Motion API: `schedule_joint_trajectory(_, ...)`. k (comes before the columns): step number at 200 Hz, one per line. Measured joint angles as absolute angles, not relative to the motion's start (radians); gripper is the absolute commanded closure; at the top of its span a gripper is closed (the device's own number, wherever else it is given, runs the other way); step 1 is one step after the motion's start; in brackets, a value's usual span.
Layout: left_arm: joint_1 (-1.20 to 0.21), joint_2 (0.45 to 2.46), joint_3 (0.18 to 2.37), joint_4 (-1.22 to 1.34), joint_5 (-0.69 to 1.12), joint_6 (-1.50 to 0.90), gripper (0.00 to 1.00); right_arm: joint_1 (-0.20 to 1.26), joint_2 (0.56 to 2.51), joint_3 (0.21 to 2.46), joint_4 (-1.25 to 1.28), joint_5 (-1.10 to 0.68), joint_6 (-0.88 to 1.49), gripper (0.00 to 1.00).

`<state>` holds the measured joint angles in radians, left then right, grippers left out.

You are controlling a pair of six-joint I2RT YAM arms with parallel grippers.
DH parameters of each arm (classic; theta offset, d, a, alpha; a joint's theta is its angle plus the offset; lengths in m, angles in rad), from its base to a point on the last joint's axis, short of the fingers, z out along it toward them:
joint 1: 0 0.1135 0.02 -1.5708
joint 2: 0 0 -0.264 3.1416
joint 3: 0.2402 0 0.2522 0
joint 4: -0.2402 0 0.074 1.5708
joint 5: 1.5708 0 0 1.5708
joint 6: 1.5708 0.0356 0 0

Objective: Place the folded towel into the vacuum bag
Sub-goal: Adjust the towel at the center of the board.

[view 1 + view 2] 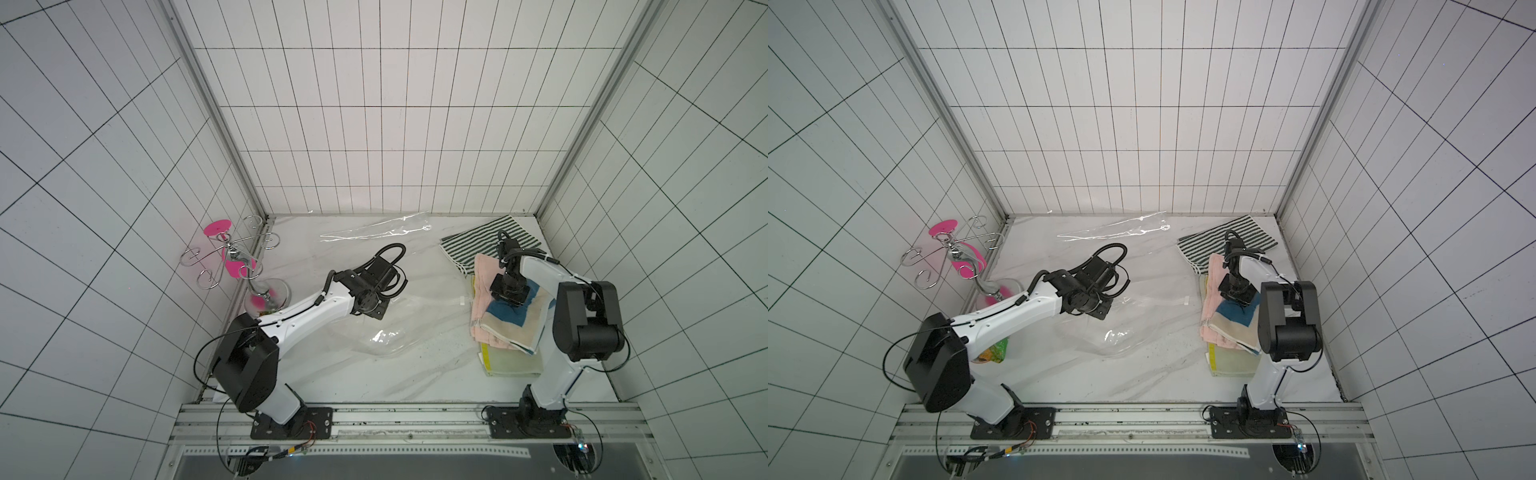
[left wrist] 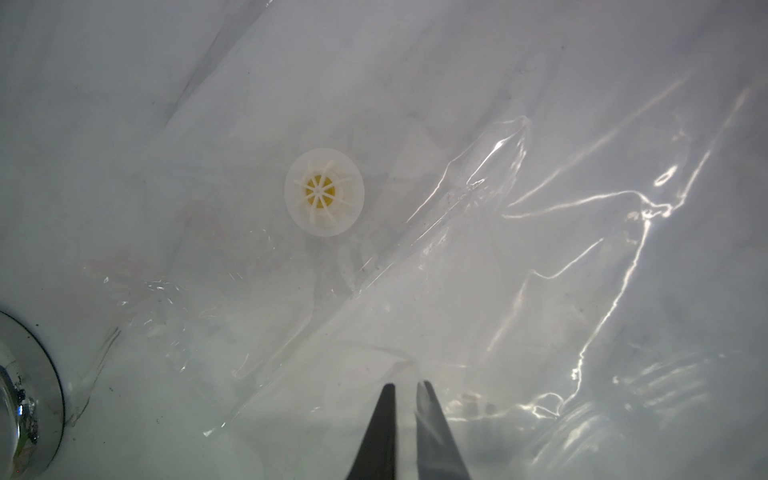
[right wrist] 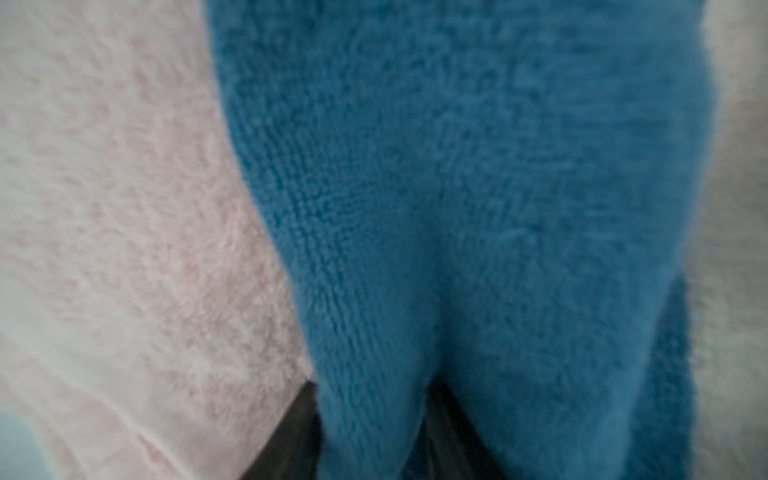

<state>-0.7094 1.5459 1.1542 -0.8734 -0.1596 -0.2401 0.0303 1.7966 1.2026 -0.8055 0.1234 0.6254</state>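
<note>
Left fingers point(image 2: 384, 419): standing almost together, at the large transparent crinkly plastic vacuum bag point(image 2: 540, 208); one finger is showing through the film.
Right fingers point(image 3: 286, 440): gripping a bunched blue fold of the folded beige and teal-blue terry towel point(image 1: 505, 332).
Towel: lying on a folded pink fluffy towel point(image 1: 484, 270) at the right side of the white marbled table point(image 1: 374, 386).
Bag: spreading over the table's middle, its round white valve point(image 2: 324, 192) lying near the left fingers.
</note>
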Motion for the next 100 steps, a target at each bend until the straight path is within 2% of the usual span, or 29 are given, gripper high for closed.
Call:
schedule_joint_trajectory(12, -0.71, 1.544, 1.143, -0.87, -0.153, -0.244, 0.81, 0.03, 1.778, 1.19, -0.799, 0.125, 0.624, 0.9)
schedule_joint_trajectory(51, -0.71, 1.509, 1.088, -0.87, -0.107, -0.249, 0.63, 0.031, 1.677, 1.179, -0.819, 0.141, 0.607, 0.94)
schedule_joint_trajectory(100, -0.688, 1.427, 1.081, -0.879, 0.027, -0.259, 0.5, 0.1, 1.59, 1.217, -0.87, 0.141, 0.527, 0.96)
